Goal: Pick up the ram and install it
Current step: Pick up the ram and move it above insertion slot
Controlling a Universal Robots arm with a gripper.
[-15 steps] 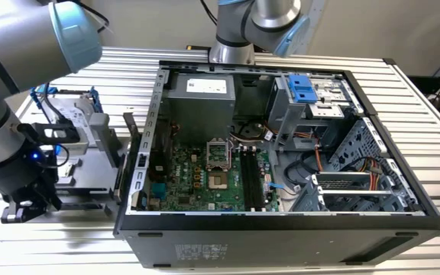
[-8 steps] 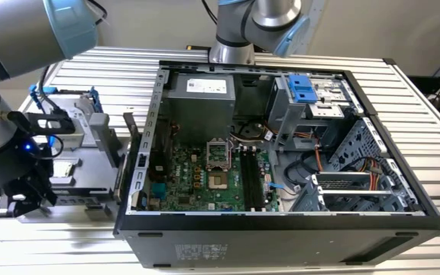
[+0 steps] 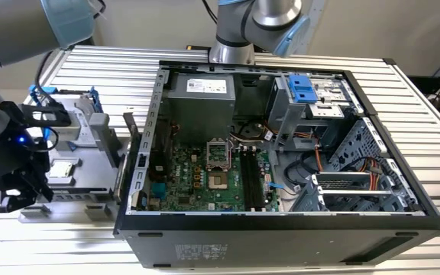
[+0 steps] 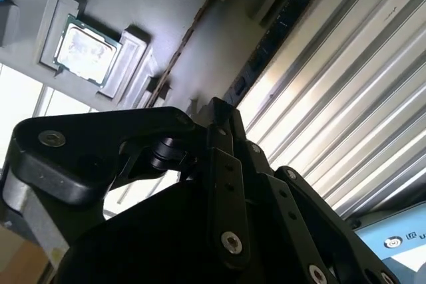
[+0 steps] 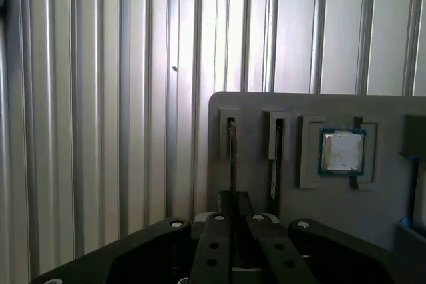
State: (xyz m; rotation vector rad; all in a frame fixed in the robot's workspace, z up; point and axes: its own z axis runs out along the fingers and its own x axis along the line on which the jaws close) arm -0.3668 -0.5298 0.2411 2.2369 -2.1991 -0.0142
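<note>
The ram (image 5: 231, 157) was held by its end in the gripper, lifted out of the holder slot nearest the side rim of the grey tray (image 5: 373, 224), thin edge up in the first wrist view. In the second wrist view the ram (image 4: 279, 31) showed its dark face with chips. Its long axis ran parallel to the tabletop (image 5: 100, 98) slats, one end pointing at the tool (image 5: 233, 201), the other at the tray's far rim. A second stick (image 5: 274, 171) stood in the next slot just beside it, same heading. Past that, the CPU (image 5: 341, 151) lay in its recess.

The tool was lined up on the ram's near end, touching it. It was pinching the board. In the exterior view the tool (image 3: 7, 195) hung by the tray, well apart from the open computer case (image 3: 281, 229) and its black motherboard slots (image 3: 252, 180), which looked unfilled.

Our read: pick-up step in hand, install not begun. We judged the grab had called for the tool centred across the thin edge and a straight pull out of the slot, clear of the neighbouring stick. For seating, the ram's long axis would need matching to the motherboard slots.
</note>
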